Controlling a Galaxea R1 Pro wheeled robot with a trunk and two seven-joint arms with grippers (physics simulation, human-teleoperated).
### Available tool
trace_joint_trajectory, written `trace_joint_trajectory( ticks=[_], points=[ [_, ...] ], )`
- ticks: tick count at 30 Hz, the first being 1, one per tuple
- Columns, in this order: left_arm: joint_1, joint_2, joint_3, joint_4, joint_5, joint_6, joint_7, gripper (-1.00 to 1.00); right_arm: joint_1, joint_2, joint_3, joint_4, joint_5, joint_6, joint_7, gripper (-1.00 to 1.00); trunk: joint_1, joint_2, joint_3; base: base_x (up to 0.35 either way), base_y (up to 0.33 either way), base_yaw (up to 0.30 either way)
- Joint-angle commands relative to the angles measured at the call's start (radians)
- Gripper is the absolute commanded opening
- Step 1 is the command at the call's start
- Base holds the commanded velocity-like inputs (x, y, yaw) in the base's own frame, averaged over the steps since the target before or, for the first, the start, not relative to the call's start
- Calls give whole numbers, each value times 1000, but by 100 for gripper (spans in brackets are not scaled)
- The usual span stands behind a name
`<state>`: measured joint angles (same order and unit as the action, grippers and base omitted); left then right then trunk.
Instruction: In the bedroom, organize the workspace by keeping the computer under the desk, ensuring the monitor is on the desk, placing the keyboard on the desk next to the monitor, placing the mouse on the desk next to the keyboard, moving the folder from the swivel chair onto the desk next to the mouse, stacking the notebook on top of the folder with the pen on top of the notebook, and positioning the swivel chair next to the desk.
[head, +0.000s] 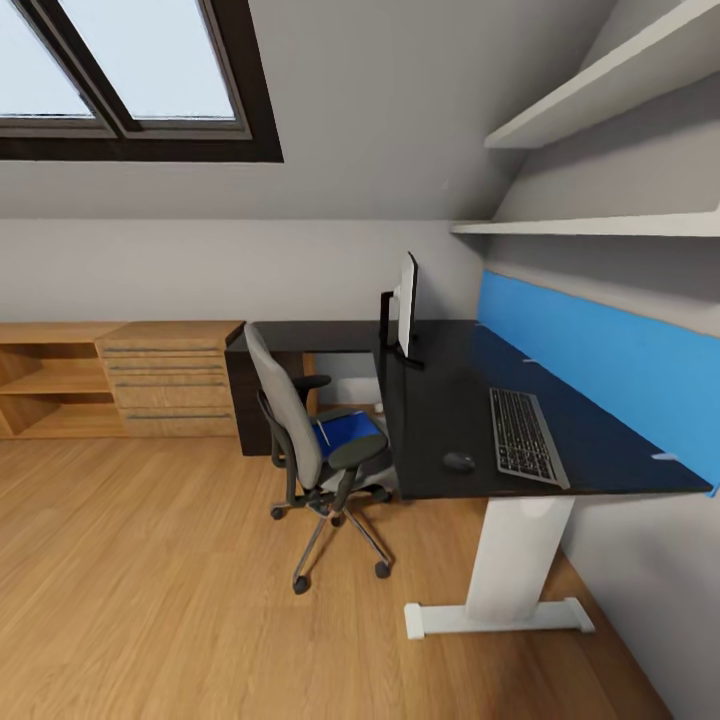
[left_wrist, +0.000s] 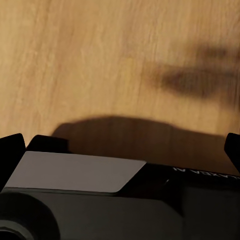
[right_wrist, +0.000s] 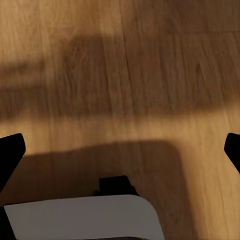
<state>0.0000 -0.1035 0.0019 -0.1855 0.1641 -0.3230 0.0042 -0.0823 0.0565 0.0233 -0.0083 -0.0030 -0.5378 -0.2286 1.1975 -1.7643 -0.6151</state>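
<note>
Left gripper: fingertips at far edges of wrist view, spread wide, nothing between, wooden floor beneath. Right gripper: same, jaws wide apart, empty, over floor. Swivel chair stands at desk's inner edge, seen from the side; blue folder lies on its seat. On desk top: mouse just beside keyboard, keyboard along blue back panel. Monitor upright farther back, seen edge-on. Wooden drawer unit against far wall; skylight above.
</note>
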Motion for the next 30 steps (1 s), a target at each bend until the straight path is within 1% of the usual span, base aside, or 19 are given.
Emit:
trace_joint_trajectory(
  ticks=[1,2,18,26,30],
  points=[
    [0,0,0,0,5,-2,0,100,-1,0,3,1,0,-2,-5,100,4,-8,-4,0,0,0],
    [0,0,0,0,6,-2,0,100,-1,0,3,1,0,-2,-4,100,8,-15,-7,0,0,0],
    [0,2,0,0,6,-4,0,100,-1,0,3,0,0,-2,-4,100,8,-15,-7,0,0,0],
    [0,2,0,6,7,-4,0,100,-1,0,3,1,0,-2,-4,100,38,-71,-32,0,0,0],
    [0,11,2,44,10,-6,0,100,-1,0,3,1,0,-2,-4,100,54,-99,-45,0,0,0]
  ],
)
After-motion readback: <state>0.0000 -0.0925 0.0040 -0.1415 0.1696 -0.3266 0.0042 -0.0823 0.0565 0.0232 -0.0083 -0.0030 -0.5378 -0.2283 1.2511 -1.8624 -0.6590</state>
